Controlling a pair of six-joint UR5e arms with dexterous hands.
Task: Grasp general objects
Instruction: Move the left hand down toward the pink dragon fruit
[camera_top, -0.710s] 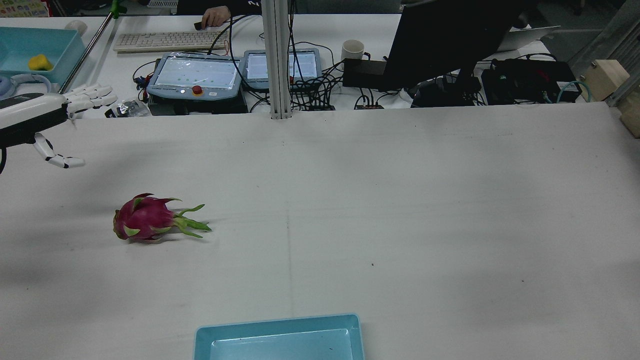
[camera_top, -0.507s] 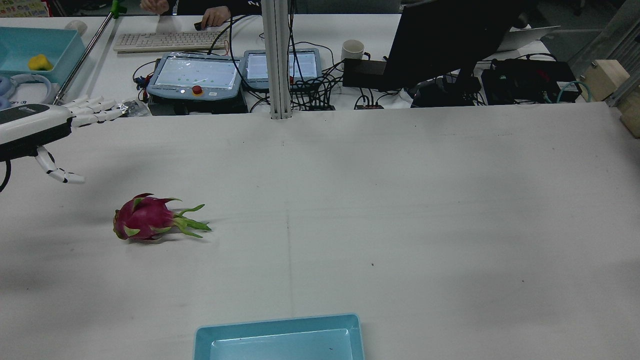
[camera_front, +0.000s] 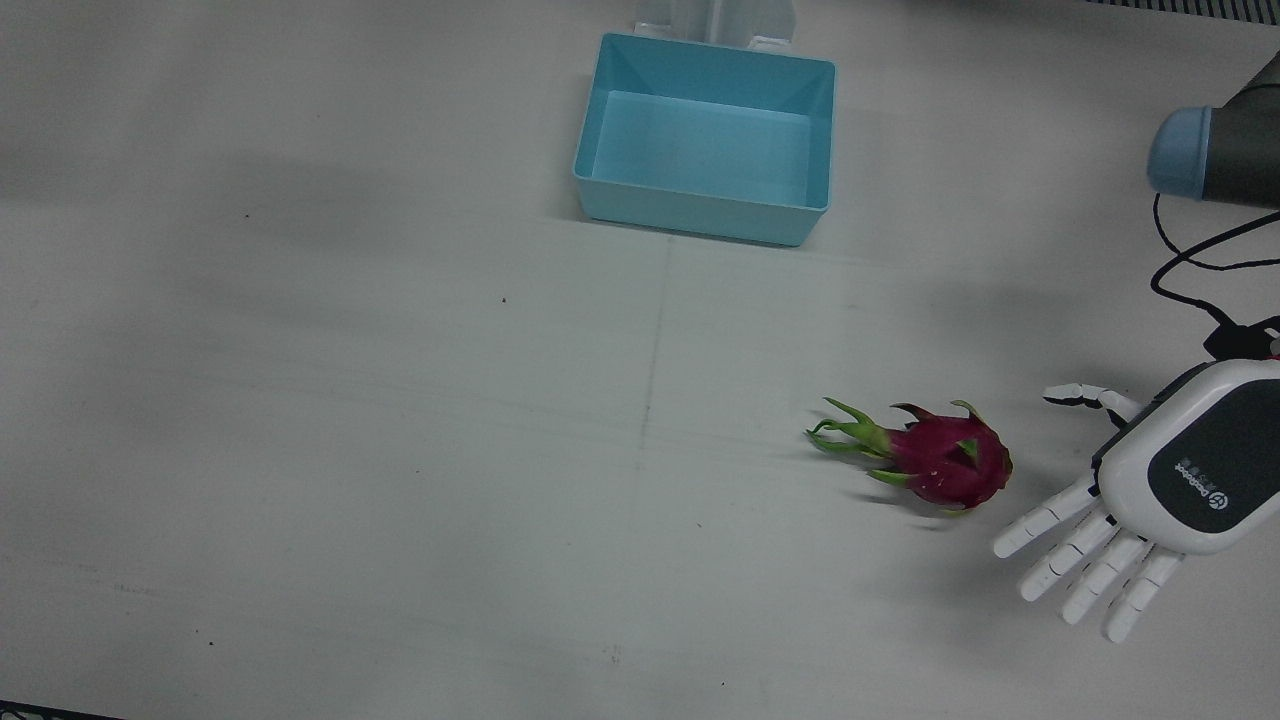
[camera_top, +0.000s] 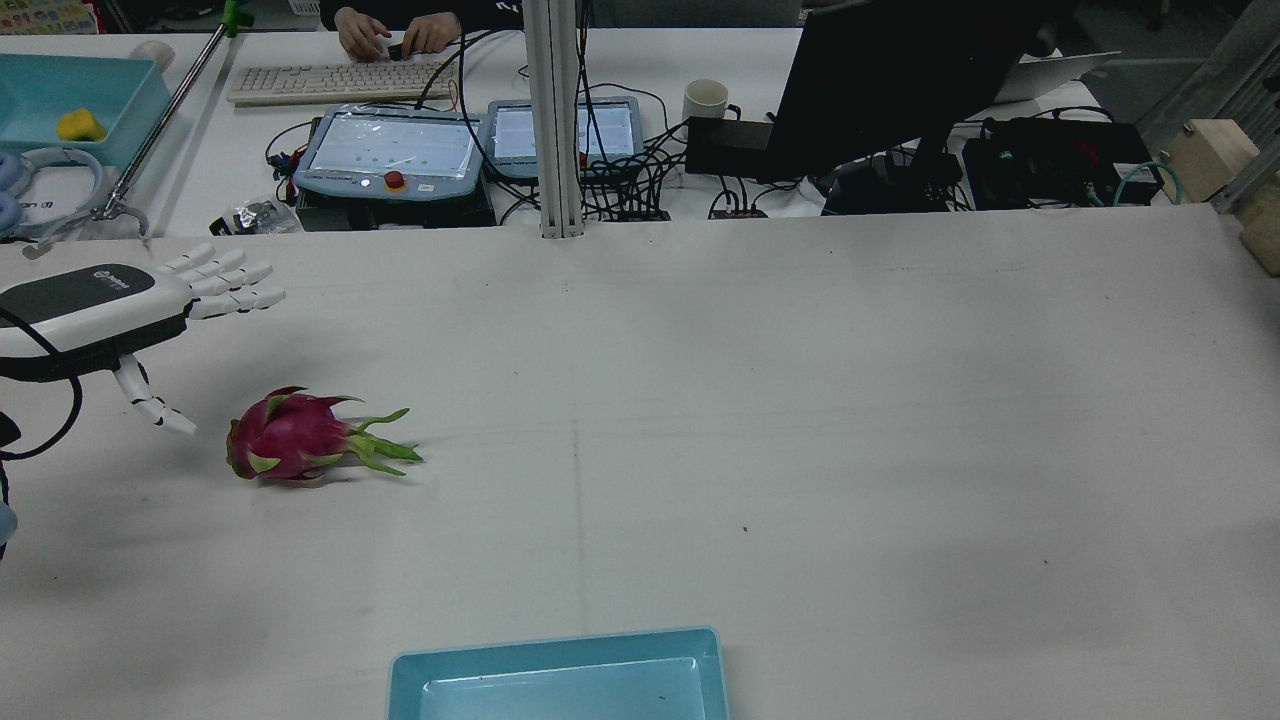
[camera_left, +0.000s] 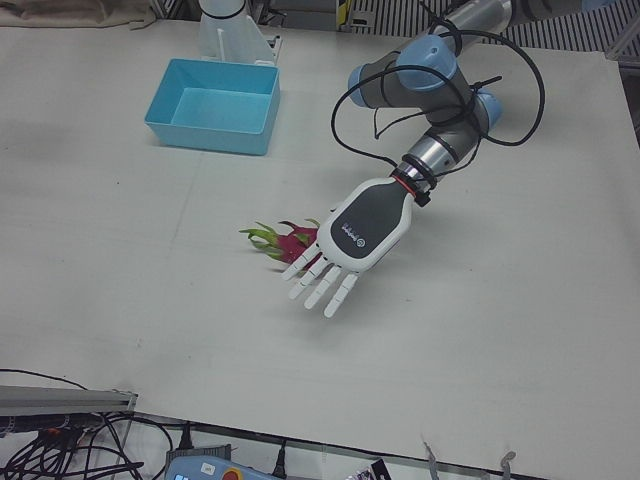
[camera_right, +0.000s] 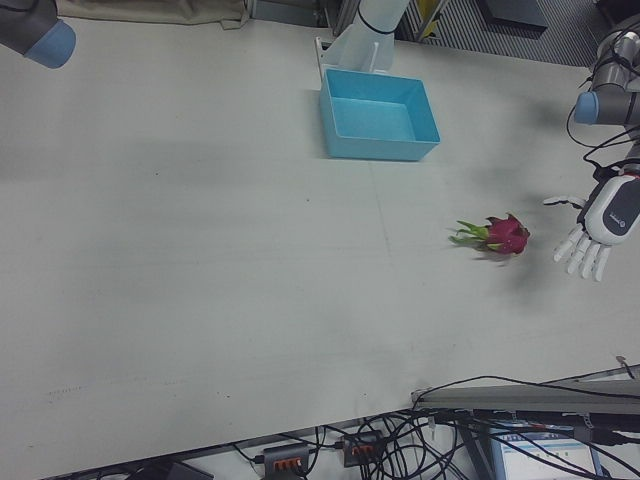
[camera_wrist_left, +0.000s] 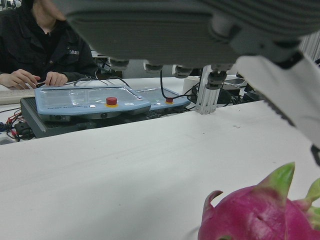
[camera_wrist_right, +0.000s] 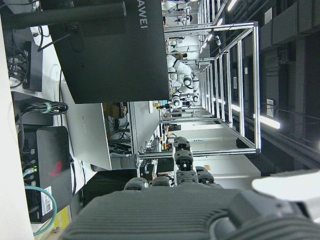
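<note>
One dragon fruit lies on its side on the white table, in the half before my left arm, its green leafy end pointing toward the table's middle seam and its round magenta end toward my left hand.

My left hand hovers just beside the fruit's round end, not touching it. Palm faces down, dark back plate up. Fingers are stretched out straight and spread apart, holding nothing. The thumb hangs down and out to the side, its tip near the fruit but with a gap between them.

In the left-front view the hand overlaps the fruit; the front view shows them apart, hand off the fruit's blunt end.

From my left hand's camera, the fruit fills the lower right corner, close under the palm.

A light blue bin sits near the robot's edge of the table, well apart from the fruit.

My right hand: only its own camera shows part of it, pointed away from the table. It is spread open.
</note>
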